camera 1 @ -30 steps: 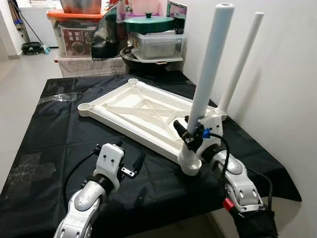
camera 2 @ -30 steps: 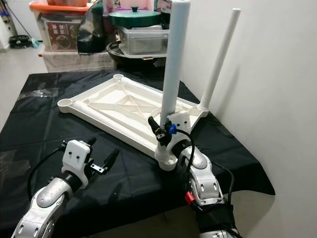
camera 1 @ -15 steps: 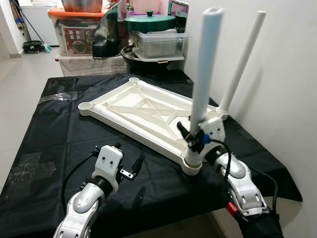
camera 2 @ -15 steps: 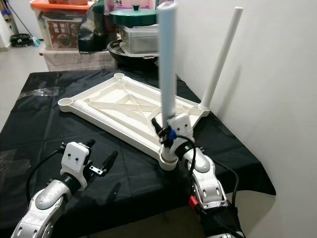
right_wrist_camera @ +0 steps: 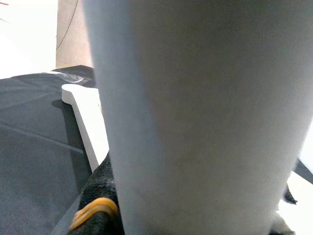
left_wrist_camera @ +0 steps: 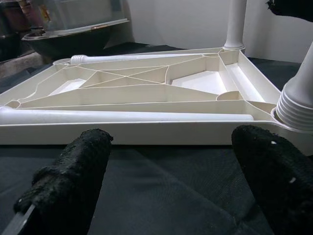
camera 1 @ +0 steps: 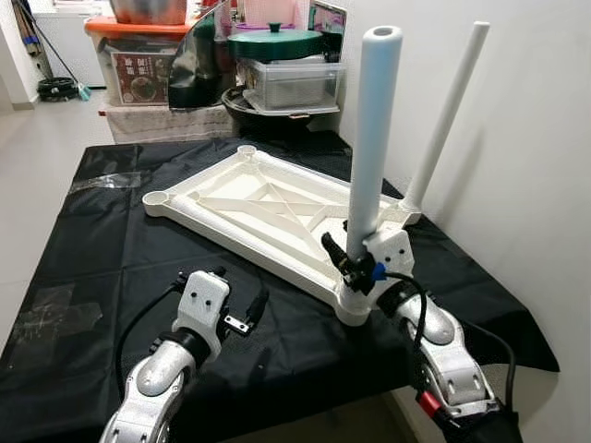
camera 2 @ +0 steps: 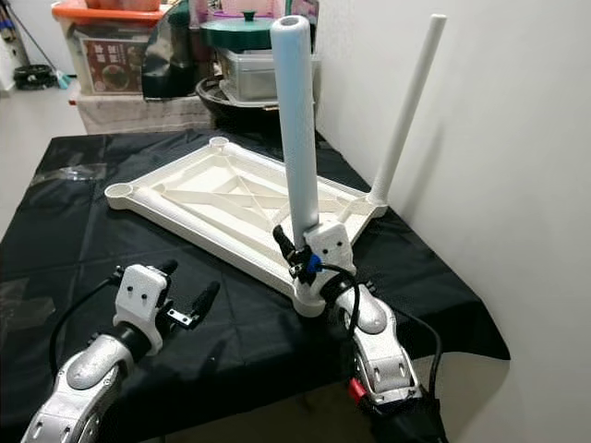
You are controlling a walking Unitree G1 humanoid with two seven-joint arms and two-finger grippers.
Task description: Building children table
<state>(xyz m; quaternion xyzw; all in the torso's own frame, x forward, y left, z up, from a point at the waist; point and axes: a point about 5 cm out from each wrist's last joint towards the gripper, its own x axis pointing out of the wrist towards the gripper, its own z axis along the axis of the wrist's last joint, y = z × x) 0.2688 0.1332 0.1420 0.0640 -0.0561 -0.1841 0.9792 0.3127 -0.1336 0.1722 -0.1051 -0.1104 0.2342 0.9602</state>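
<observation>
Right gripper (camera 1: pixel 355 265) clamps the upright table leg (camera 1: pixel 369 138) – long axis vertical – over the upturned tabletop (camera 1: pixel 268 208)'s near-right corner socket (camera 1: pixel 354 305) on the worktop (camera 1: pixel 92 249); left gripper (camera 1: pixel 235 293) hangs open – near front edge

White tabletop (camera 1: pixel 249 208) on black-draped table (camera 1: pixel 83 249)

You see the pale table leg (right_wrist_camera: pixel 195 112) up close, a black finger (right_wrist_camera: pixel 102 196) against it, dark cloth (right_wrist_camera: pixel 34 147) beyond.

silver jointed arms, white wrist blocks, black cables, fuzzy black fingers (left_wrist_camera: pixel 73 186)
</observation>
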